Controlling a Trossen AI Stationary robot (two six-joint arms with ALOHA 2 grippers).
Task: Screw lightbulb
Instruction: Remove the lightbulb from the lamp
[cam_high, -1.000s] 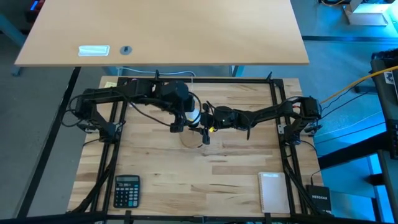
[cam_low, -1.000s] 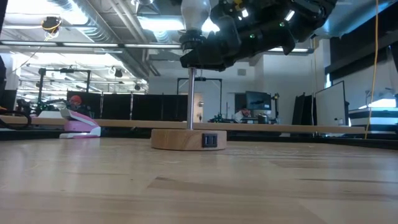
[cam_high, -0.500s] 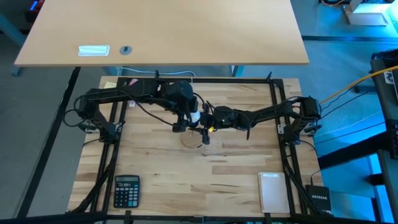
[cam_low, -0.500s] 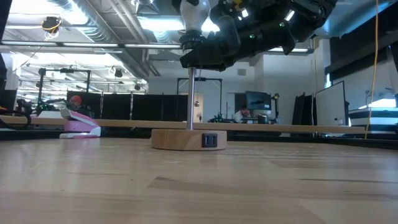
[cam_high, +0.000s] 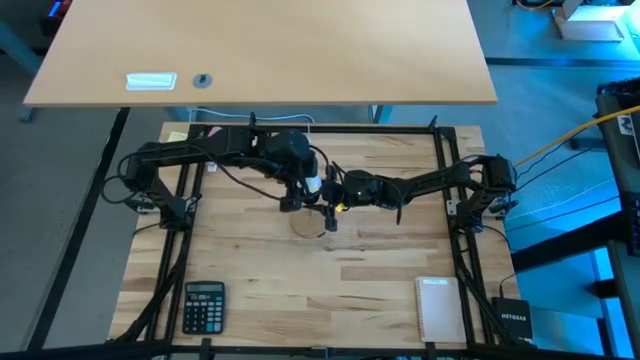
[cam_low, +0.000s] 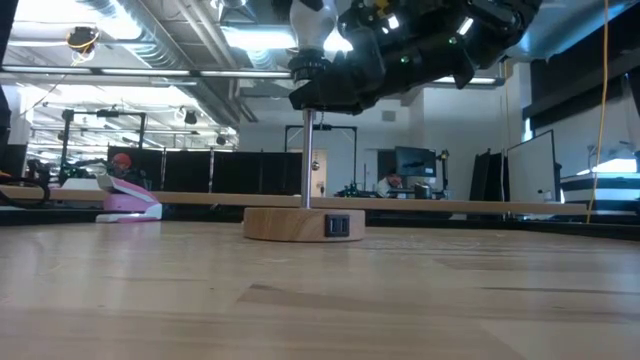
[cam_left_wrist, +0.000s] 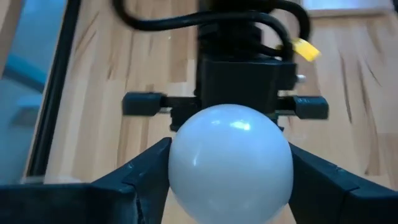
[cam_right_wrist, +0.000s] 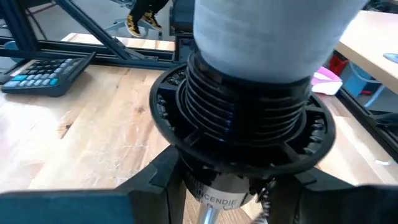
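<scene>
The white lightbulb (cam_left_wrist: 230, 163) sits base down in the black ribbed socket (cam_right_wrist: 245, 124), which stands on a metal stem (cam_low: 308, 160) rising from the round wooden base (cam_low: 302, 223) at mid-table. My left gripper (cam_high: 303, 190) is over the bulb, shut on its globe. My right gripper (cam_right_wrist: 239, 180) reaches in from the table's right and is shut on the socket below its flange; it also shows in the low view (cam_low: 340, 90). The bulb's screw base is hidden inside the socket. My left gripper pinches the bulb's round globe (cam_left_wrist: 180, 165) between its two fingers (cam_left_wrist: 143, 171), one on each side. The fingers come from above, slanting in from the far left. The bulb stands upright in the socket. My right gripper pinches the socket's lower body (cam_right_wrist: 214, 186), just under the wide flange, between its two fingers (cam_right_wrist: 158, 180). The fingers come about level from the table's right. The socket stands upright on its stem, its base on the table.
A calculator (cam_high: 204, 305) lies near the front left, a white pad (cam_high: 440, 308) near the front right, and a black box (cam_high: 515, 318) just off the table's right front corner. Dark frame rails (cam_high: 170, 250) run along both sides.
My left gripper has hardly moved. My right gripper, the socket and the base have kept still.
</scene>
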